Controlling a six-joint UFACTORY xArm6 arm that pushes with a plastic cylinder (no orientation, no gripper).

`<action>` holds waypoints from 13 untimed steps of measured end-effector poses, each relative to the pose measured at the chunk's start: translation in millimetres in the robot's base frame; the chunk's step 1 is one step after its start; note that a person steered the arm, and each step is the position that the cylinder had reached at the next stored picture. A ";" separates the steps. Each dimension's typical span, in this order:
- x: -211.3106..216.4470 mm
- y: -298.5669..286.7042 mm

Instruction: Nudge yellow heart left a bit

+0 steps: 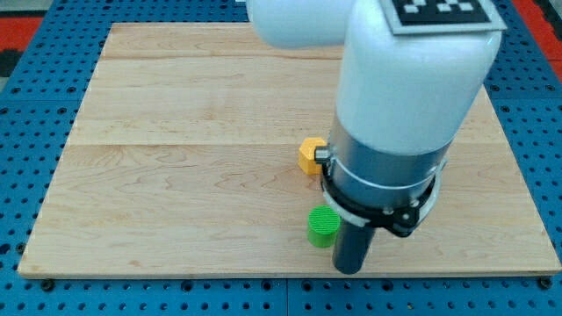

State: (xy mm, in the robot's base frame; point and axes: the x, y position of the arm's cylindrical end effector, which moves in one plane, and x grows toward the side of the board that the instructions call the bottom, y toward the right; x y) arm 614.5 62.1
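**Ana:** Yellow heart (308,155), that's the one it's after. See it, just right of the frame's centre, half tucked behind the arm's grey collar? Only its left part shows, so I'm taking the shape on trust.

**Ben:** I see a yellow lump, yes. Where's the rod?

**Ana:** My tip (349,269), as they call it, is down near the lower edge of the counter (176,175), lower centre-right of the frame. It sits just beside the green cylinder (322,226), on that block's right, and well below the heart.

**Ben:** So nothing's touching the heart?

**Ana:** Not that I can see. I'd judge this as the approach step, with the push itself not yet begun. To send the heart toward the frame's left, the tip would need to get round to the heart's right side, which the arm hides from us, and then make only a short, gentle shove.

**Ben:** And the green one?

**Ana:** It's close to the tip, so I'd guess a careless path could knock it.

**Ben:** Is the claw open or closed?

**Ana:** There's no claw on this arm, only the rod, so there's nothing to report there.

**Ben:** Any writing?

**Ana:** None readable. Just a black-and-white square-pattern marker (439,12) on top of the arm, upper right of the frame, cut off by the edge.
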 end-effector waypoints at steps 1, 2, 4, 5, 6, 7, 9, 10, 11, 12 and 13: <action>2.7 -21.4; -9.2 -33.2; -59.9 12.0; -59.7 8.7; -40.8 4.4; -25.2 46.8; -31.8 72.5; -42.3 72.5; -62.7 140.1; -132.6 229.1; -239.0 238.2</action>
State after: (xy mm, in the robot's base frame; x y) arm 375.5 300.3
